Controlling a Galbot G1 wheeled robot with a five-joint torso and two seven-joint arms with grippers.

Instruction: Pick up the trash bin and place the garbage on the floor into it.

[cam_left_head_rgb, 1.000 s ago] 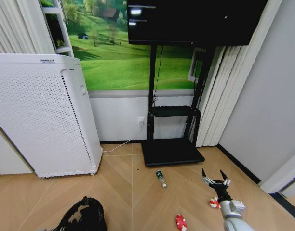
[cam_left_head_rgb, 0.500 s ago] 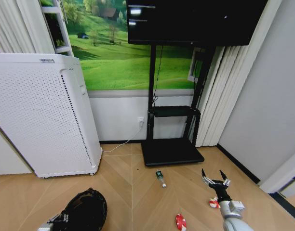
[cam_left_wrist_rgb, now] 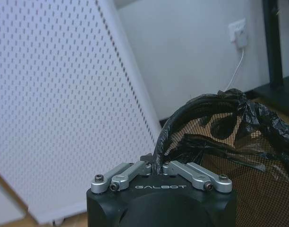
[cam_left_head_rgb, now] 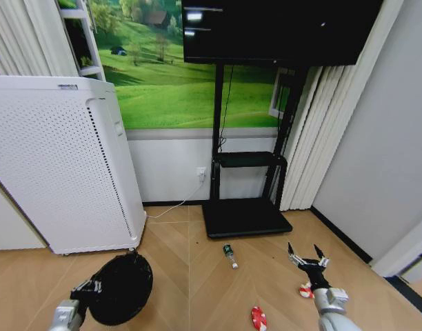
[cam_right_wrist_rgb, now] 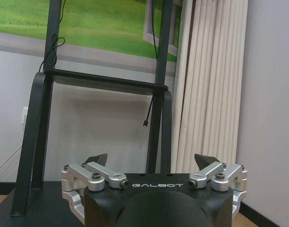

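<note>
The black bag-lined trash bin (cam_left_head_rgb: 120, 287) is tilting off the floor, while the green-labelled clear bottle (cam_left_head_rgb: 229, 255) and two red-and-white wrappers (cam_left_head_rgb: 258, 318) are lying on the parquet.

- The trash bin (cam_left_head_rgb: 121, 288) is black mesh, lined with a thin, crinkled, glossy black plastic bag (cam_left_wrist_rgb: 250, 116).
- The left gripper (cam_left_wrist_rgb: 156, 166) has a matt black plastic body with bare, brushed metal finger links, clamped on the bin's rim.
- The right gripper (cam_right_wrist_rgb: 152, 163) has the same silver metal links and dark pointed tips, spread apart.
- The floor (cam_left_head_rgb: 190, 262) is smooth, light wood laid in a herringbone pattern with a soft sheen.
- The bottle (cam_left_head_rgb: 230, 256) is clear plastic with a green label.
- The wrapper (cam_left_head_rgb: 258, 318) looks red and white and glossy.
- The white appliance (cam_left_head_rgb: 59, 165) has a matt, perforated panel.
</note>
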